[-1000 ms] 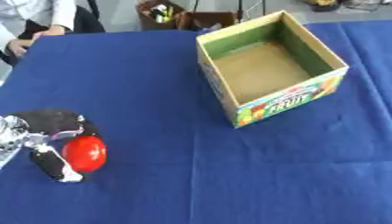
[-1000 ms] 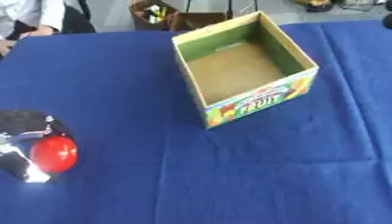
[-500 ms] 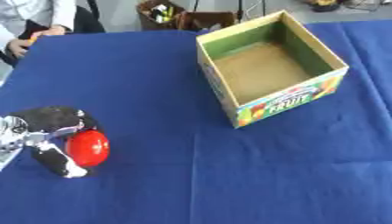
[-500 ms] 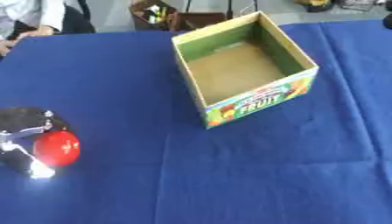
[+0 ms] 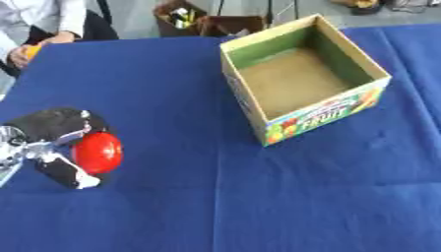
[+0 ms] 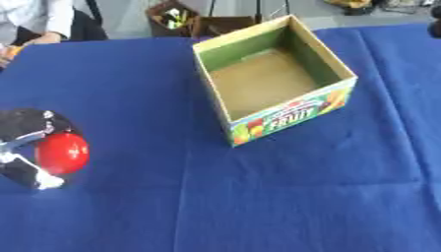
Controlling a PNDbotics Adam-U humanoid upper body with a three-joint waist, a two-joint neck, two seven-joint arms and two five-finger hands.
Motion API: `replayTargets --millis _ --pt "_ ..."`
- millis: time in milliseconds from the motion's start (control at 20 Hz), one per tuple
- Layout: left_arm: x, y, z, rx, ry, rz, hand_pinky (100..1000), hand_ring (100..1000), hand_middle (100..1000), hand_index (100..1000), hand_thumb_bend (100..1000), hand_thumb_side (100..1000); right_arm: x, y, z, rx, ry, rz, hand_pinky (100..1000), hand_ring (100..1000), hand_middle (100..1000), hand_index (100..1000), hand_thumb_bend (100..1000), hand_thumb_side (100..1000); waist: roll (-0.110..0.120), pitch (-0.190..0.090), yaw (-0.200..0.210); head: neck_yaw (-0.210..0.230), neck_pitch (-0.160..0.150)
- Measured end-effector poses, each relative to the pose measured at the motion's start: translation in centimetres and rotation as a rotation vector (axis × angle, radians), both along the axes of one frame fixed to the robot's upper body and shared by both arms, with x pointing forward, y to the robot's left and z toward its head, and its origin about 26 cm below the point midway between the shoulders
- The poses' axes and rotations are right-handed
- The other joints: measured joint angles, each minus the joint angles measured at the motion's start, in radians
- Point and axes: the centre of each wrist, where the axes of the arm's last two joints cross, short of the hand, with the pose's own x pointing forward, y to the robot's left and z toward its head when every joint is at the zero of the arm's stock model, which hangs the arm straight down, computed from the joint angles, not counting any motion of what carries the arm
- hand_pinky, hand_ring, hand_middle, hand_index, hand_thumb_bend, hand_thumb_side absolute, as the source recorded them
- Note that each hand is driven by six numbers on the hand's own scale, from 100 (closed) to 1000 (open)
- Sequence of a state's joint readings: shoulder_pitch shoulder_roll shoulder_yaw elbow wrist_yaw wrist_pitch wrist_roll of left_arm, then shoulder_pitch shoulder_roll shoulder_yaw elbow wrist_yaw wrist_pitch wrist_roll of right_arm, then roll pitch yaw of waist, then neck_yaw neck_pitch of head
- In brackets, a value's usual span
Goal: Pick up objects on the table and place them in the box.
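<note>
Slightly higher than a second ago, the left hand point(image 5: 53, 142) has lifted its load a little up the left side of the view, while the box has stayed put. Its black fingers point(image 5: 64, 173) and thumb are curled round a red ball point(image 5: 96, 152), one finger below it and the dark bulk of the hand above, so the ball is pinched between them near the left edge of the blue surface point(image 5: 215, 206). Whether the ball is clear of the cloth cannot be told. Well apart, further back and to the right, stands the open cardboard box point(image 5: 301, 78), tilted askew, its printed fruit panel facing the near side and its brown floor bare.
</note>
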State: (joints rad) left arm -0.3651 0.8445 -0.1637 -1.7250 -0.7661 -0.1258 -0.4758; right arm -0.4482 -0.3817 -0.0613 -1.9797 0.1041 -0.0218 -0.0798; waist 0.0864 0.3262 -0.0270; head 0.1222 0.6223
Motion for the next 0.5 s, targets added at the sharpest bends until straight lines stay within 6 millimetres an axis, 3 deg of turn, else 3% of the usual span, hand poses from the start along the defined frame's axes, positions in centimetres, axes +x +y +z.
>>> replayTargets --millis 500 --pt "0.6 -3.0 6.7 -0.008 -0.208 -0.102 100 338 450 623 100 326 0.0 0.0 0.0 0.0 0.002 -0.003 712 761 506 719 203 650 0.022 -0.01 -0.004 -0.003 0.008"
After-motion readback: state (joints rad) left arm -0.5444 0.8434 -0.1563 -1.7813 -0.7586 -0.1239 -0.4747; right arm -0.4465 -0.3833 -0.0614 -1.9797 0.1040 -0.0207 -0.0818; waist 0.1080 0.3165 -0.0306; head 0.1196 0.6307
